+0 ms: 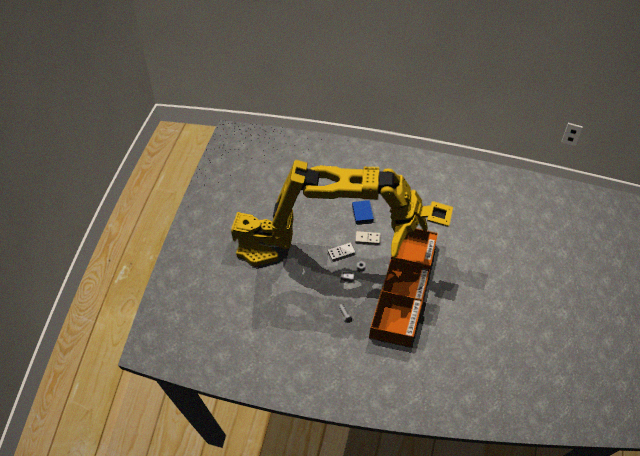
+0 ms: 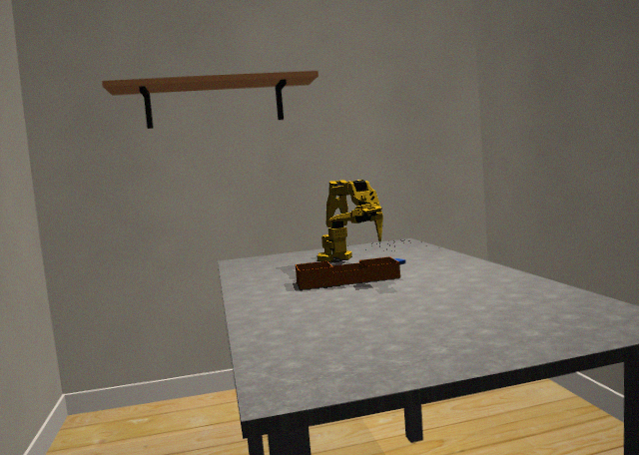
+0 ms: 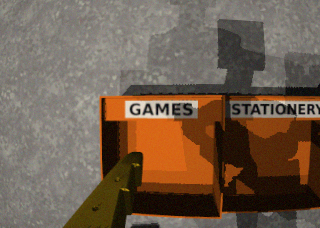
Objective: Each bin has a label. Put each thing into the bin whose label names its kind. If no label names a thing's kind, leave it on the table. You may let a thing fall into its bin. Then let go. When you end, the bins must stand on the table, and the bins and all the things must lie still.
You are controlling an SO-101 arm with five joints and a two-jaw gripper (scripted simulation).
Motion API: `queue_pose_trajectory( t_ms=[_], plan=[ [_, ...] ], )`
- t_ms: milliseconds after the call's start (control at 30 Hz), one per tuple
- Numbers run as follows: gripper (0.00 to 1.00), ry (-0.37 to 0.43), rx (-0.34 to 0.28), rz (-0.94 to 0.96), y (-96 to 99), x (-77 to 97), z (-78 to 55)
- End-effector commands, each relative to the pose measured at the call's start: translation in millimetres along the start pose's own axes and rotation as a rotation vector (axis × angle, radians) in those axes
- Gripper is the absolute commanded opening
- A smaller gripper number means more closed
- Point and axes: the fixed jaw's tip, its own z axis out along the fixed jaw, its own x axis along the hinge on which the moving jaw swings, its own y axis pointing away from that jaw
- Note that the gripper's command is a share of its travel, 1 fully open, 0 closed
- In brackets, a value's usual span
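My gripper [image 1: 410, 240] [image 2: 355, 229] is open and empty above the GAMES bin [image 1: 433, 240] [image 2: 380, 270] [image 3: 111, 111]; one jaw shows in the wrist view. No thing shows in that bin. Joined to it are the STATIONERY bin [image 1: 424, 281] [image 2: 346, 274] and the BATTERIES bin [image 1: 391, 336] [image 2: 314, 277]. On the table lie a white domino [image 1: 368, 237], another domino [image 1: 341, 251], a blue block [image 1: 362, 212] [image 2: 400, 260], a grey nut [image 1: 361, 265], a small whitish piece [image 1: 347, 276] of unclear kind, and a grey bolt [image 1: 345, 312].
The arm's base [image 1: 258, 255] [image 2: 333, 255] stands on the grey table [image 1: 491, 363] [image 2: 438, 326], with the loose things between it and the row of bins. The arm arches over that space. Small dark specks show near the table's far left corner in the top view.
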Motion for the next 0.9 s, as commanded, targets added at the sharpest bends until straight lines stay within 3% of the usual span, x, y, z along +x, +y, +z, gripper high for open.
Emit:
queue_pose_trajectory(
  t_ms=[0, 400, 867],
  plan=[
    [1.0, -0.042, -0.015, 0.0, 4.5, -8.1, -8.8],
    [1.0, -0.06, -0.02, 0.0, 5.2, -11.0, -13.3],
    [1.0, -0.199, -0.054, 0.0, 9.6, -29.9, -49.1]
  ],
)
